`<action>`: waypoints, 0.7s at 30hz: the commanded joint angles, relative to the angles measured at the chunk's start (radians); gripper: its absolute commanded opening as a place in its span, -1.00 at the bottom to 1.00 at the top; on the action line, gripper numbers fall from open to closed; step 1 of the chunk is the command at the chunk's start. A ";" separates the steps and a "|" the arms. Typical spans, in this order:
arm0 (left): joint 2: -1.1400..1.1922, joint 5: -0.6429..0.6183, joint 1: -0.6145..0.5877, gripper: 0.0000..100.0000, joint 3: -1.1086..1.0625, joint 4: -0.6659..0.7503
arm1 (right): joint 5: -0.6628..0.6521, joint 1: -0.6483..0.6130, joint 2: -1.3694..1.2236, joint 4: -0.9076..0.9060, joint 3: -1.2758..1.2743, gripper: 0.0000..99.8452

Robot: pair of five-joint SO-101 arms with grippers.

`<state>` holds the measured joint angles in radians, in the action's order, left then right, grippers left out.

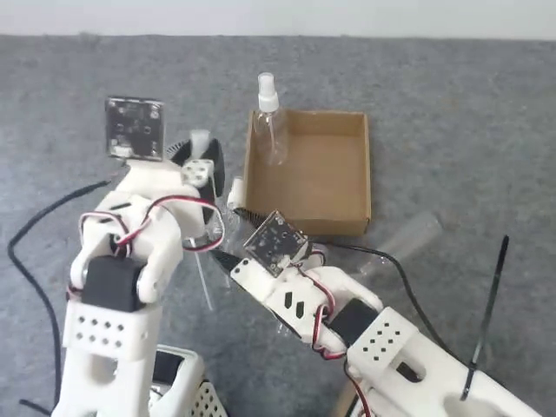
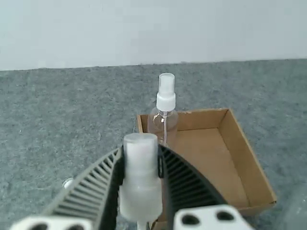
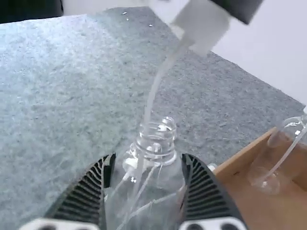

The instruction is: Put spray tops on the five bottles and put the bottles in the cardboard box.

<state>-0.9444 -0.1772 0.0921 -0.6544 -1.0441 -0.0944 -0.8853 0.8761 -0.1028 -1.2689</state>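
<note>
Bottle, base cut off, sits clamped in right gripper; left gripper clamps spray top.

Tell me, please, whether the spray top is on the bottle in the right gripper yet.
Not on: the spray top hangs above the open neck of the bottle, only its tube reaching in.

The clear bottle is cut off below its shoulder by the right wrist view's edge.
</note>
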 commanded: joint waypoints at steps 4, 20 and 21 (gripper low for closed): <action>-0.129 0.048 0.043 -0.96 0.035 -0.094 | 0.120 0.036 0.033 0.035 -0.003 -0.99; -0.084 0.071 0.040 -0.77 0.071 -0.064 | 0.120 0.036 0.041 0.033 -0.023 -0.99; -0.081 0.071 0.025 -0.77 0.073 -0.063 | 0.121 0.036 0.041 0.033 -0.025 -0.99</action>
<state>-1.0426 -0.1158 0.1550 -0.6467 -1.1423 0.0115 -0.8654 0.8777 -0.0982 -1.3011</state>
